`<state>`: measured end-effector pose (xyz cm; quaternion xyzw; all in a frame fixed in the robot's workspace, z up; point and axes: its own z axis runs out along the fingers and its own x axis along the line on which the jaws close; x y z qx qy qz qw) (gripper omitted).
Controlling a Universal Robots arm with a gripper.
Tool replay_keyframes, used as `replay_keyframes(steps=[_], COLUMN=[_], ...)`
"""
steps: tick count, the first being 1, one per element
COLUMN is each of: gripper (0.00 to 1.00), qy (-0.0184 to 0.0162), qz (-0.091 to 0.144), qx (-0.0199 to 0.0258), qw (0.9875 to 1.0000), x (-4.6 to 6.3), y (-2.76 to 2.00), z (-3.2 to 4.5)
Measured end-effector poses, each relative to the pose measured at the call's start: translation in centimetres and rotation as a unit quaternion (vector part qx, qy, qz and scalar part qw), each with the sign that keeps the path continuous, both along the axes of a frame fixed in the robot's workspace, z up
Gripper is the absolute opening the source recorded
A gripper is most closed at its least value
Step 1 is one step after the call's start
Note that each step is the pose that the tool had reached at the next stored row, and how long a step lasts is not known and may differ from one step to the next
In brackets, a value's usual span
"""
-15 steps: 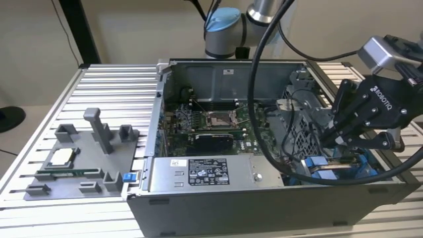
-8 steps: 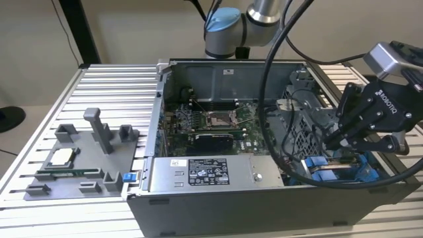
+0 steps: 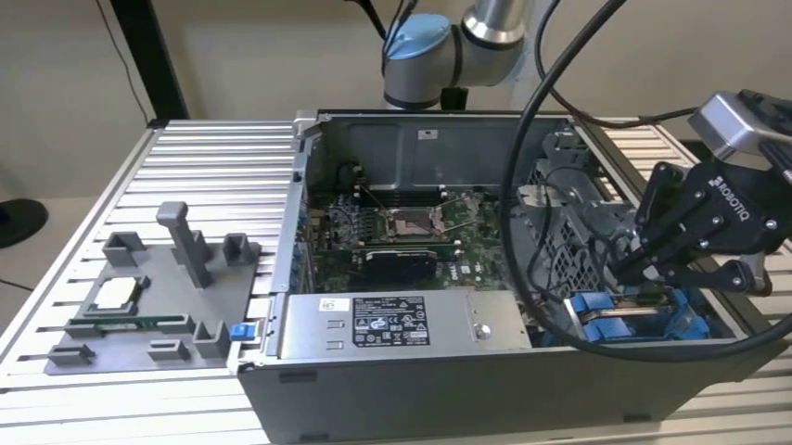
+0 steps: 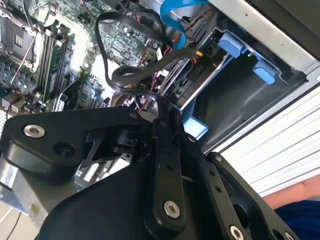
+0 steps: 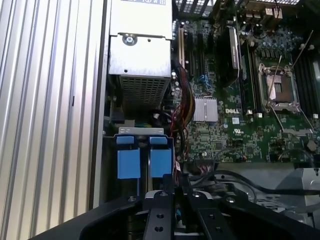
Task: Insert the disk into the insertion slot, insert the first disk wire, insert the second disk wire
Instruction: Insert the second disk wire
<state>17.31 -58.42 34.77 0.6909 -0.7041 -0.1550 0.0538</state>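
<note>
The closed pincer [image 5: 175,185] hangs just beside the slot [image 5: 129,163]. A black wire [image 4: 125,75] loops at the slot's edge near its tips; grip on it cannot be told.

The fixture plate [image 3: 124,345] lies on the table [image 3: 74,232] at the exterior view's left of the case [image 3: 495,389] (insertion slot [image 3: 693,324] inside it).

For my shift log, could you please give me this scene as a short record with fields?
Setting: open computer case on a slotted metal table
Pincer: low inside the case, over the insertion slot, on the exterior view's right
Slot contents: blue tabs show in it; disk seating cannot be told
Black cable: loops up to the pincer; grip unclear
Beside the case: grey fixture tray, on the exterior view's left
</note>
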Motion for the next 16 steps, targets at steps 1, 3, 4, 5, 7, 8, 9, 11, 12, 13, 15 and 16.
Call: replay_keyframes(steps=[1, 3, 4, 5, 7, 8, 9, 11, 12, 13, 15, 16], gripper=[0.0, 0.0, 0.0, 0.0, 0.0, 0.0, 0.0, 0.0, 0.0, 0.0, 0.0, 0.0], qy=[0.0, 0.0, 0.0, 0.0, 0.0, -0.0001, -0.0003, -0.002, -0.0038, -0.006, -0.008, -0.0082], qz=[0.0, 0.0, 0.0, 0.0, 0.0, 0.0, 0.0, 0.001, 0.002, 0.003, 0.004, 0.005], qx=[0.0, 0.0, -0.0001, -0.0001, 0.0, 0.0001, 0.0, -0.0002, -0.0002, 0.0, 0.0, -0.0001], qw=[1.0, 1.0, 1.0, 1.0, 1.0, 1.0, 1.0, 1.0, 1.0, 1.0, 1.0, 1.0], x=[0.0, 0.06, 0.13, 0.22, 0.43, 0.49, 0.54, 0.56, 0.56, 0.56, 0.57, 0.57], y=[-0.01, -0.05, -0.07, -0.09, -0.13, -0.15, -0.16, -0.18, -0.19, -0.2, -0.2, -0.21], z=[-0.12, -0.33, -0.42, -0.51, -0.69, -0.78, -0.85, -0.92, -0.94, -0.96, -0.96, -0.96])
